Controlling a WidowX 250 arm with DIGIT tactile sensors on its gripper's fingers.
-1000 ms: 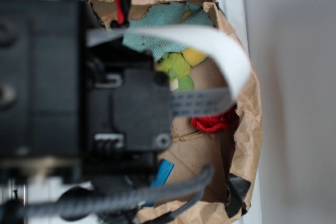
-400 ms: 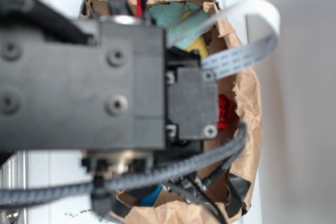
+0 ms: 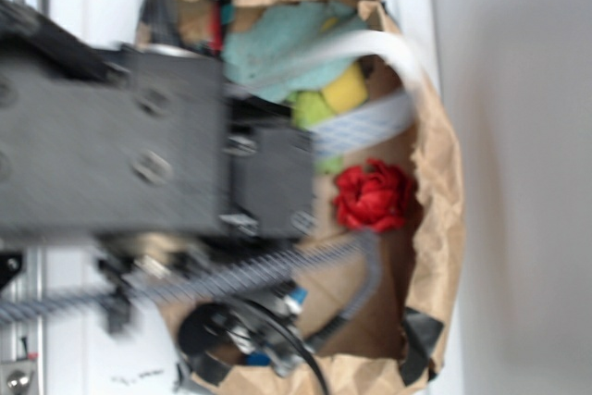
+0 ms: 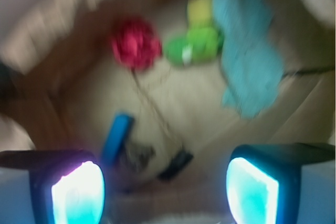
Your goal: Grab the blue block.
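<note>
Brown crumpled paper bag (image 3: 435, 228) sits on a white desk (image 3: 111, 6), and on its floor the blue block (image 4: 117, 137) lies lengthwise, tilted slightly right, just ahead of the wide-spread, empty claw (image 4: 165, 190).

Block (image 4: 117, 137) was bright blue, flower (image 4: 136, 43) red, rag (image 4: 247, 45) teal, soft toys (image 4: 195, 45) green and yellow, bag (image 3: 442, 182) brown.

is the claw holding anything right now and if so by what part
Nothing is held. The claw is open, its fingers wide apart with only empty space between them, and the blue block lies loose on the brown paper.
</note>
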